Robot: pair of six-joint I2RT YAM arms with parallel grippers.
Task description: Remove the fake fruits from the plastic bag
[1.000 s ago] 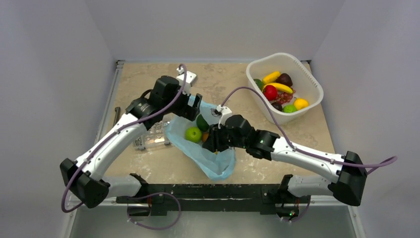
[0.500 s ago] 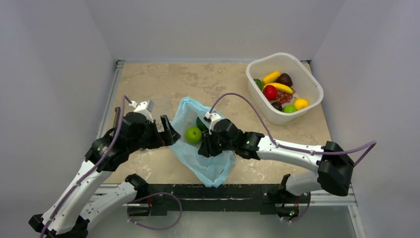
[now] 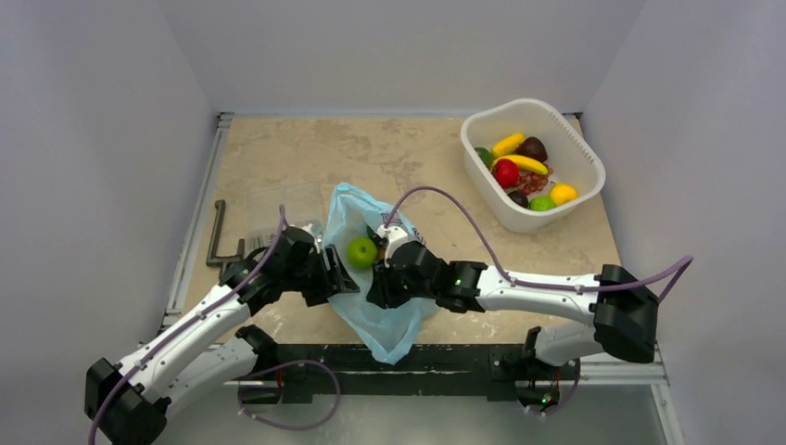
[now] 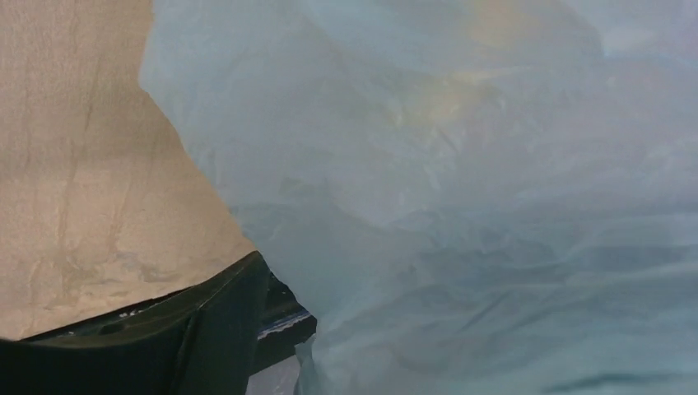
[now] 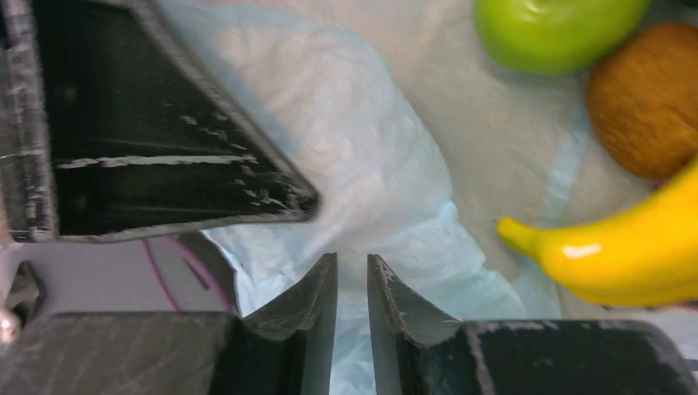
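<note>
At the middle of the plastic bag (image 3: 385,320), right end effector (image 5: 352,263): fingers drawn almost together, pale bag film in the thin slit between them. It is not yet a pinch on the film.
Left end effector (image 3: 332,276): pressed against the bag's left edge. Its own camera shows mostly crumpled blue film; its fingers are still apart and closing.
Fake fruits: a green apple (image 5: 560,29), a brown kiwi-like piece (image 5: 650,99) and a yellow banana (image 5: 617,247) lie uncovered just inside the bag's far, open end. They rest on film, not on bare worktop (image 3: 306,158).
Bag: open around the fruits, with its closed end trailing towards the arm bases.
White basket (image 3: 570,206): well apart from the bag, far and to its right, holding other fruits.
Step in hand: apparently getting a hold on the bag to empty it, with the left fingers closing at its edge.
Next move: likely a left-hand grip on the film at the bag's edge. It calls for a firm hold on thin, slippery plastic, and round pieces may roll.
Writing: no brand, label or lettering is legible in any view.
</note>
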